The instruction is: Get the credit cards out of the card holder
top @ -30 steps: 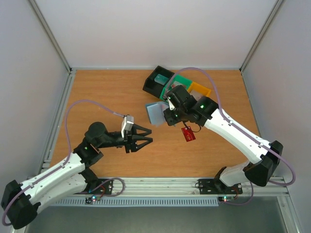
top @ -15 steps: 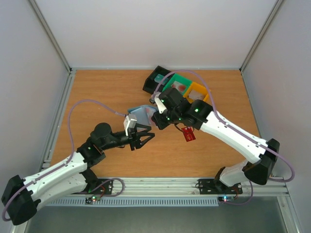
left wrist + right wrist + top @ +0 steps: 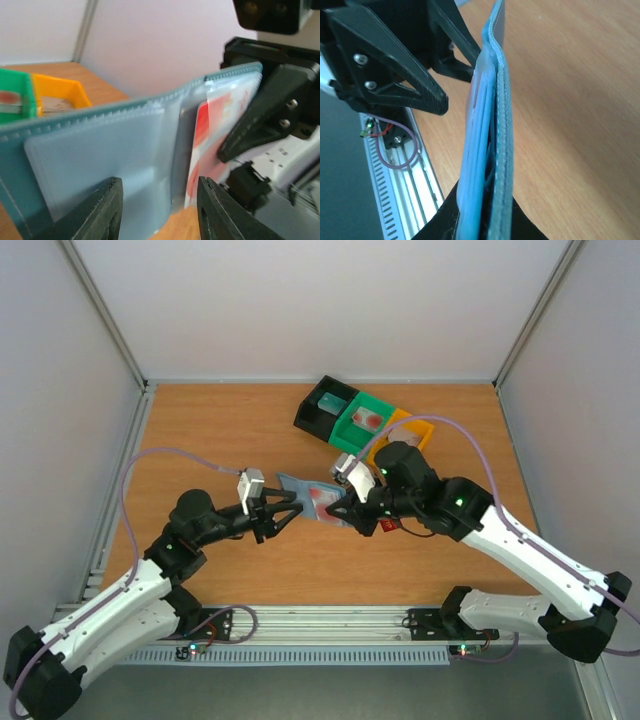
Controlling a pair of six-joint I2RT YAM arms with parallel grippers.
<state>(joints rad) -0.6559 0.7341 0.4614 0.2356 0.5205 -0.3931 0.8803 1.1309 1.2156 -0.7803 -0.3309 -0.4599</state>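
The light blue card holder (image 3: 303,489) hangs open above the middle of the table. My right gripper (image 3: 342,510) is shut on its right edge. In the right wrist view the card holder (image 3: 487,145) runs edge-on between the jaws of the right gripper (image 3: 485,222). Its inner pockets face the left wrist camera, where a red and white credit card (image 3: 212,132) sits in the right pocket. My left gripper (image 3: 157,202) is open, and its fingertips (image 3: 102,207) stand just short of the holder's left edge. A dark red card (image 3: 391,525) lies on the table, mostly hidden under the right arm.
Black (image 3: 324,406), green (image 3: 365,418) and orange (image 3: 412,429) bins stand in a row at the back of the table, with cards inside. The aluminium rail (image 3: 405,170) runs along the near edge. Grey walls enclose the table on three sides.
My right gripper has carried the holder from beside the bins to the table's middle and turned its open side to the left gripper. The left gripper has shifted slightly, its jaws a little narrower.
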